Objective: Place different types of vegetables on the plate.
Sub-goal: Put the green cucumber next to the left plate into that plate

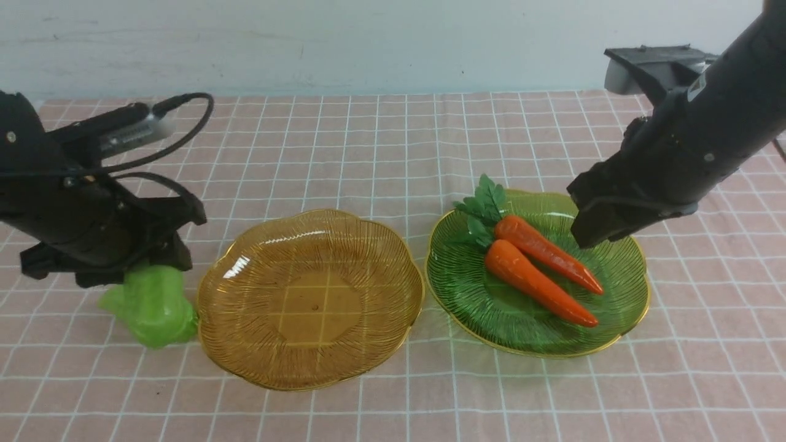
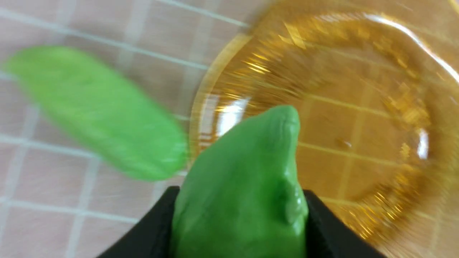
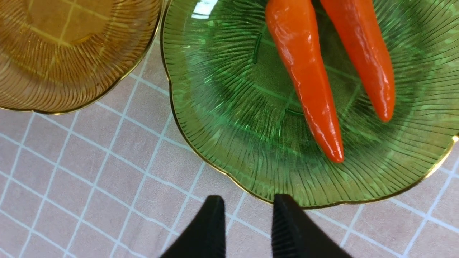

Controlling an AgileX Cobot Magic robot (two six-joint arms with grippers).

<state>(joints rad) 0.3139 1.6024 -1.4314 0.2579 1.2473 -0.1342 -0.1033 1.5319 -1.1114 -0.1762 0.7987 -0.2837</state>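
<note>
Closest to me on the pink checked table sits a yellow-brown glass plate. Just left of it, the left tool is squeezed tight on a bumpy green cucumber, right by that plate's edge. It is off the table. A second cucumber lies on the table beside it. To the right is a green glass plate. The near carrot and the far carrot lie in it side by side, with their leafy tops pointing away to the left. The right tool hangs over the green plate's far right edge. Its fingers are a little apart and hold nothing. Behind it all is a pale wall.
</note>
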